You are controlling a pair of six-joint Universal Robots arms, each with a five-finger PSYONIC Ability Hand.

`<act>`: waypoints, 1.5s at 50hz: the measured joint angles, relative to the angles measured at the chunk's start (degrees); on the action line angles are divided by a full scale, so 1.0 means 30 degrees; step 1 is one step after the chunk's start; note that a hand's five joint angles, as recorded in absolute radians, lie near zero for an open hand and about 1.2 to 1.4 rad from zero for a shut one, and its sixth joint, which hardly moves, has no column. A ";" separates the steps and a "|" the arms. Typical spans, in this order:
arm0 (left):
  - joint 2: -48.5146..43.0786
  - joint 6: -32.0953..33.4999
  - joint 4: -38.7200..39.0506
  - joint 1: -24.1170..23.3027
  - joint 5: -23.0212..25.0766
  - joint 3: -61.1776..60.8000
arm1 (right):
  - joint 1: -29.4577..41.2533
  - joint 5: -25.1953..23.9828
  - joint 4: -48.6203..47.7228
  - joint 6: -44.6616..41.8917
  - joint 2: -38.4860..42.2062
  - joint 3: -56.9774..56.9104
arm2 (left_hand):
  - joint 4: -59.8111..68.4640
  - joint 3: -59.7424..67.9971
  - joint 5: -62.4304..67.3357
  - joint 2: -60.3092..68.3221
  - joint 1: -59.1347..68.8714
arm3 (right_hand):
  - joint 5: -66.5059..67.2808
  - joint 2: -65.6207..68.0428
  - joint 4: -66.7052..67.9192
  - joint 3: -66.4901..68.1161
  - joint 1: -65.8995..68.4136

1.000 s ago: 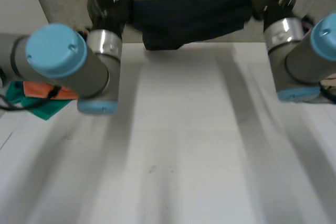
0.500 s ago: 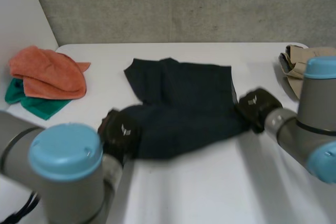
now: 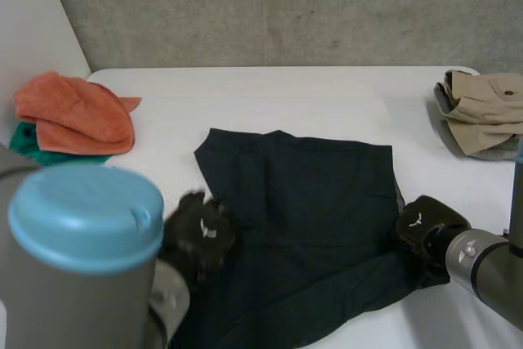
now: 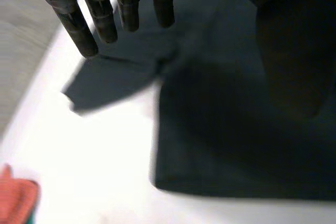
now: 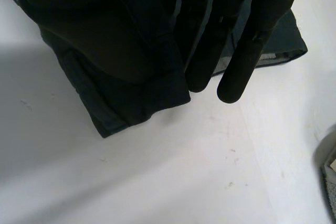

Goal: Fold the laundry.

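Garment (image 3: 306, 218) lowered, left hand (image 3: 200, 230), right hand (image 3: 425, 222) outstretched

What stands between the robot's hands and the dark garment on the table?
Nothing visible. The left hand is at the dark garment's left edge, the right hand at its right edge. The orange cloth and beige garment lie apart, at the table's sides.

I have my left hand (image 3: 200, 234) low at the end of the left arm (image 3: 82, 259), its fingers (image 4: 100, 17) straight and slightly spread, holding nothing. My right hand (image 3: 426, 225) sits low too, on the right arm (image 3: 489, 274), fingers (image 5: 252, 40) closed on the dark garment's edge.
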 measured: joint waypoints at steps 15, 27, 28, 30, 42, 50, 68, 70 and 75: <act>-0.4945 0.2279 0.7571 0.4758 0.9295 0.4020 | 0.0064 -0.0185 -0.0936 0.0251 0.0068 0.0716 | 0.2921 0.2826 0.3049 0.2872 0.2718 | -0.0002 0.0000 0.0000 0.0002 0.0000; -1.1116 0.5225 0.7600 0.6408 1.1495 0.8469 | 0.0023 -0.0199 -0.1522 0.0300 0.0062 0.1113 | 0.6548 0.6432 0.6612 0.6476 0.6568 | 0.0000 0.0000 0.0000 0.0002 0.0000; -1.1303 0.5257 0.7579 0.6428 1.1495 0.8613 | 0.0014 -0.0200 -0.1531 0.0301 0.0062 0.1125 | 0.6813 0.6696 0.6867 0.6742 0.6844 | 0.0000 0.0000 0.0000 0.0000 0.0000; -1.1635 0.5284 0.7534 0.6459 1.1495 0.8850 | -0.0006 -0.0199 -0.1552 0.0302 0.0062 0.1149 | 0.7701 0.7717 0.7724 0.7779 0.7900 | 0.0000 0.0000 0.0000 0.0002 0.0000; -1.1227 0.4992 0.7626 0.6352 0.9883 0.8493 | -0.0015 -0.0187 -0.1696 0.0296 0.0062 0.1198 | 1.8119 1.7878 1.7348 1.7971 1.6700 | 0.0000 0.0000 0.0000 0.0000 0.0000; -0.9366 0.4963 0.7463 0.6115 0.5136 0.6339 | 0.0006 -0.0183 -0.1691 0.0302 0.0060 0.1213 | 1.8120 1.7891 1.7350 1.8059 1.6698 | 0.0000 0.0000 0.0000 0.0000 0.0000; -0.5568 0.0380 0.5111 0.4811 0.1512 0.1933 | 0.0070 -0.0396 -0.1810 0.1392 0.0031 0.1247 | 0.4241 0.4334 0.4303 0.4234 0.3804 | 0.0000 0.0000 0.0000 0.0002 0.0000; -0.4996 -0.0370 0.4625 0.4734 0.1546 0.1931 | 0.0037 -0.0530 -0.1811 0.1653 -0.0003 0.1240 | 0.2992 0.3171 0.3072 0.3096 0.3130 | 0.0000 0.0000 0.0000 0.0002 0.0000; -0.2688 -0.2050 0.3953 0.4678 0.1595 0.1267 | -0.0087 -0.0854 -0.1746 0.2366 -0.0135 0.1134 | 0.2687 0.2779 0.2728 0.2817 0.3023 | 0.0000 0.0000 0.0000 0.0002 0.0000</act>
